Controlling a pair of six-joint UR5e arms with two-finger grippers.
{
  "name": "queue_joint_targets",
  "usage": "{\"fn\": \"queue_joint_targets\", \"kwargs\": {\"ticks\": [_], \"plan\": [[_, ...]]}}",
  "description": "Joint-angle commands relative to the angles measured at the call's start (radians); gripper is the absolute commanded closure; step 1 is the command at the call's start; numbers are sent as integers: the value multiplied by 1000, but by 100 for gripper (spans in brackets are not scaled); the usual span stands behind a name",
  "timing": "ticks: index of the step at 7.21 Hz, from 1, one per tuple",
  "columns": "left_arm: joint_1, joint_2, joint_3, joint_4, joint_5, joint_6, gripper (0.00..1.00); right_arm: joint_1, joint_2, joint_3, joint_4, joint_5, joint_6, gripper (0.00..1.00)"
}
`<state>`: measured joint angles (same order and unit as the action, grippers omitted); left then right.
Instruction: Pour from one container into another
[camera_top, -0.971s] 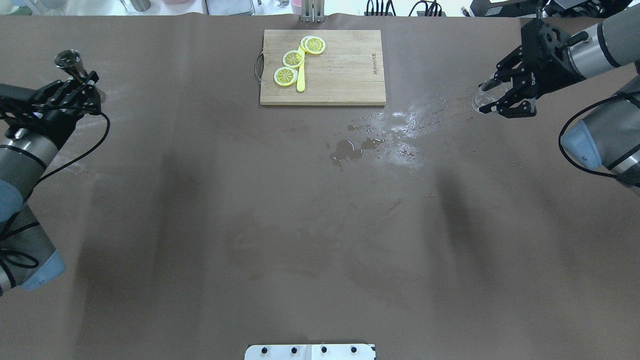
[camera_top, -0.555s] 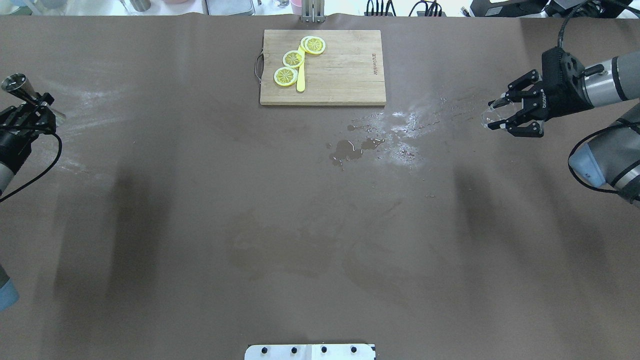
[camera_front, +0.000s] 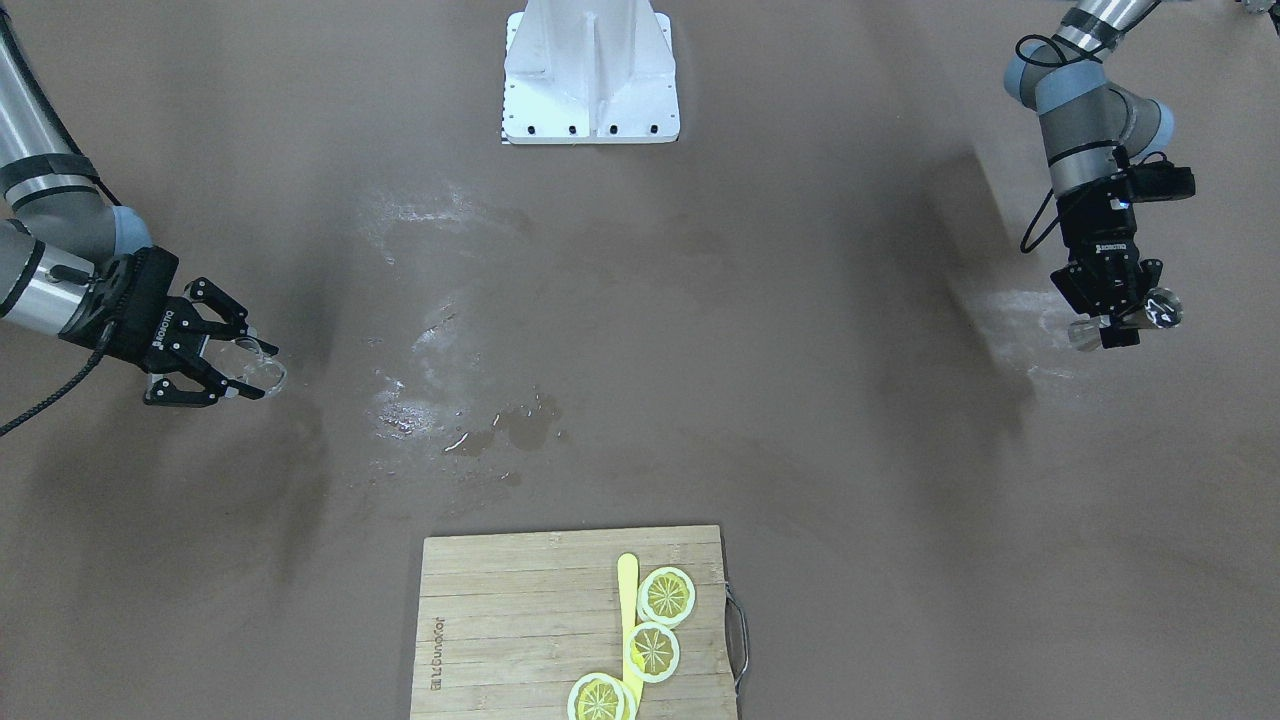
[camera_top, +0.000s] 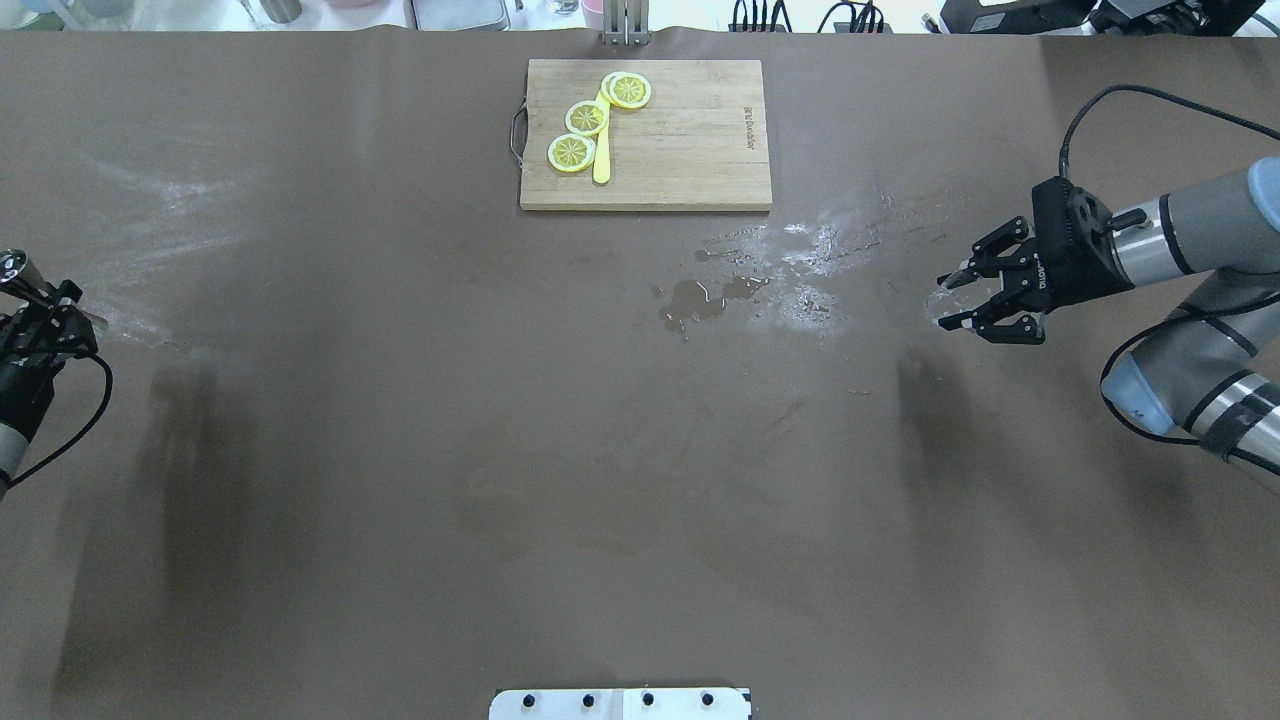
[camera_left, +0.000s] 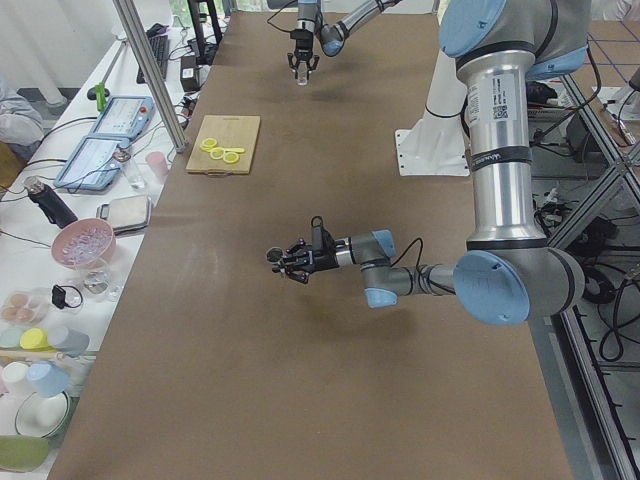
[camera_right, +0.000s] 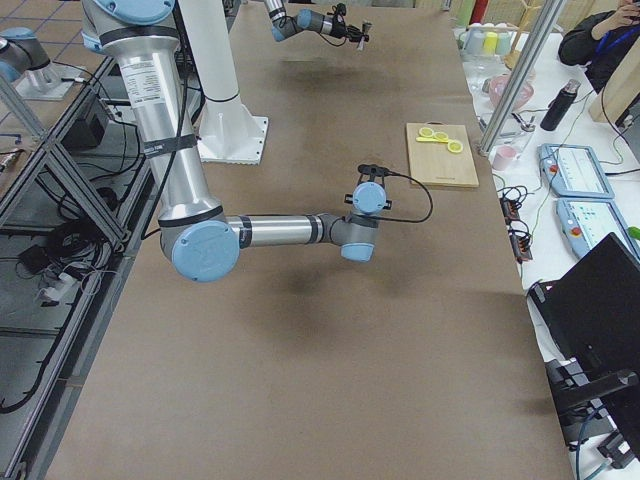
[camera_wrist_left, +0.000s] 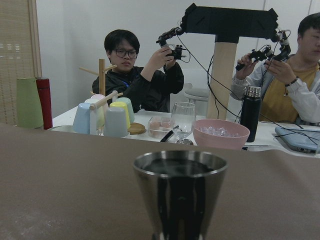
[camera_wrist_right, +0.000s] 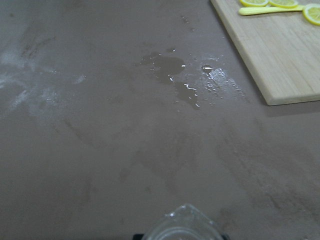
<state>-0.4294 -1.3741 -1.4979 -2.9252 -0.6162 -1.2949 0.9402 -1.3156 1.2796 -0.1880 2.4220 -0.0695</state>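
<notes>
The steel jigger is at the table's far left edge, gripped at its waist by my left gripper, which is shut on it. The left wrist view shows the jigger's upper cone upright, close up. In the front-facing view the jigger sticks out of the left gripper. The clear glass cup hangs at the right, above the table, with my right gripper shut on it. The cup's rim shows at the bottom of the right wrist view. The two containers are far apart.
A wooden cutting board with lemon slices and a yellow knife lies at the back centre. A wet puddle and white smears mark the cloth in front of it. The robot's base plate sits at the near edge.
The left gripper has carried the jigger back toward the robot along the left edge. The right gripper has brought the cup nearer and slightly toward the table's middle.
</notes>
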Motion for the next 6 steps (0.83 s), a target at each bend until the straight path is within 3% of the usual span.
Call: {"fn": "queue_joint_targets", "kwargs": {"ticks": [1, 2, 4, 5, 6], "plan": [[79, 21, -15, 203, 126, -279, 100, -53, 13, -25, -1, -41, 7, 100], [98, 23, -15, 275, 157, -337, 100, -54, 13, -26, -1, -43, 7, 100], [148, 20, -31, 288, 174, -342, 100, -54, 6, -26, -1, -38, 10, 100], [155, 18, -42, 322, 180, -342, 100, -61, 4, -28, -1, -40, 7, 59], [167, 7, -45, 331, 181, -342, 94, -66, 7, -31, -1, -43, 7, 45]]}}
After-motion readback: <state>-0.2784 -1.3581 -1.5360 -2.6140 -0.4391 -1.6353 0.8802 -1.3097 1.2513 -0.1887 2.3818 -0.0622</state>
